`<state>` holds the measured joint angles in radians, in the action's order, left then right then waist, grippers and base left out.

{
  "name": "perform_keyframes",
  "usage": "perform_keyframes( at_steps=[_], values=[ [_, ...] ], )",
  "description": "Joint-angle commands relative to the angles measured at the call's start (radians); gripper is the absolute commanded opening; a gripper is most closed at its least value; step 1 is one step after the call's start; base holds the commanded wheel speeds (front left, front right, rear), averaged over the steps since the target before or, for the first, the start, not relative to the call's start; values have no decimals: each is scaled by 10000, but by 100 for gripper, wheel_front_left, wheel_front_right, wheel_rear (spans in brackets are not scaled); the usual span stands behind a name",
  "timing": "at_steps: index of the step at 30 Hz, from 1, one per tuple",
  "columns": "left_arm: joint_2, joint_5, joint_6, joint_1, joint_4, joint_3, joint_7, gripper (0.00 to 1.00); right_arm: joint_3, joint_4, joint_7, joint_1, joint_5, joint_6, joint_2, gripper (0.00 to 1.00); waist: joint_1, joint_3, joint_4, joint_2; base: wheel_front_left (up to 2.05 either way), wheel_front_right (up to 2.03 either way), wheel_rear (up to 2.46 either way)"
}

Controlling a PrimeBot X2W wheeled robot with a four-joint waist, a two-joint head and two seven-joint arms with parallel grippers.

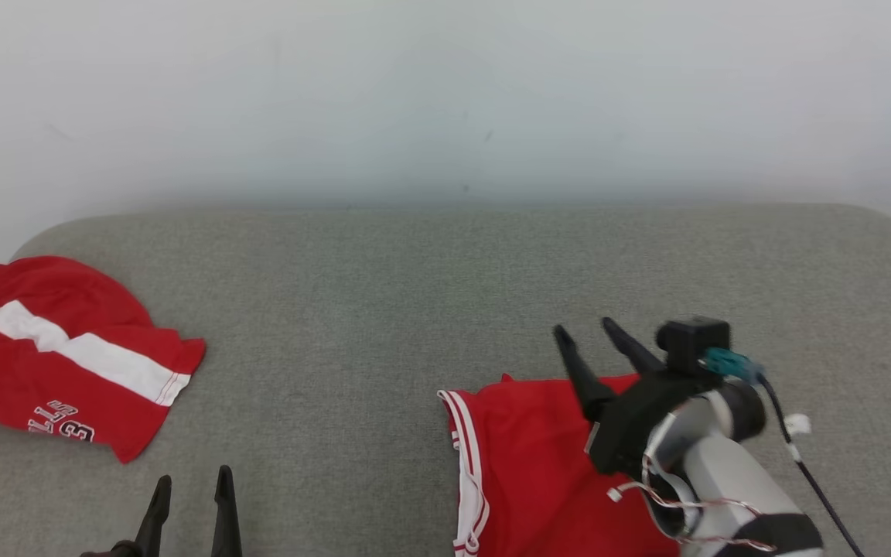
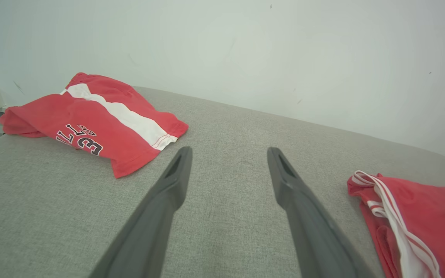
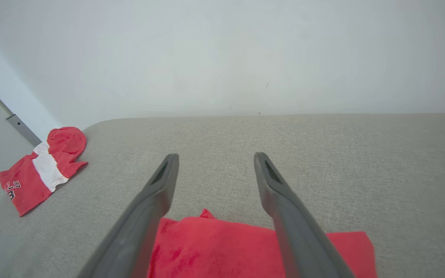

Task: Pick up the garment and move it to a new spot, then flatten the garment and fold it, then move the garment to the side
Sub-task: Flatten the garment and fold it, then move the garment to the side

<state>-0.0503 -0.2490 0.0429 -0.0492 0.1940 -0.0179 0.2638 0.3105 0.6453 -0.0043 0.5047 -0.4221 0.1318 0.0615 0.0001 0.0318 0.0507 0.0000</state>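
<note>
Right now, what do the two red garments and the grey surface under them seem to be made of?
Striped-trim red garment: thin, soft, matte fabric, probably synthetic sportswear knit; it creases limply. Lettered red garment: seemingly the same cloth, with a white band. Grey surface: coarse woven upholstery, matte, weave visible; rounded corners suggest padding.

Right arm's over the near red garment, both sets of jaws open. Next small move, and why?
Probably move the right jaws back and to the right, off the near garment. The right jaws stand open above its far edge, holding nothing, while the left jaws hang open over the table.
</note>
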Motion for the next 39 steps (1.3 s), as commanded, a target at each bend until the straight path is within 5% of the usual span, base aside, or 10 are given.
perform_keyframes(
  at_steps=[1, 16, 39],
  values=[
    [-5, 14, -52, -43, -24, -57, 6, 100, -212, -100, -254, -337, 280, -25, 228, 100, -1, 119, -177, 0, 0, 0, 0],
    [-5, -197, -213, -164, -306, -353, 4, 100, -1015, -1900, -1396, -2661, 1077, -25, 1330, 100, -1, 423, -1053, 0, 0, 0, 0],
    [-6, -168, -76, -713, -35, -485, 6, 100, -1084, -2130, -1963, -3799, 983, -25, 1060, 100, -1, 809, -1151, 0, 0, 0, 0]
  ],
)
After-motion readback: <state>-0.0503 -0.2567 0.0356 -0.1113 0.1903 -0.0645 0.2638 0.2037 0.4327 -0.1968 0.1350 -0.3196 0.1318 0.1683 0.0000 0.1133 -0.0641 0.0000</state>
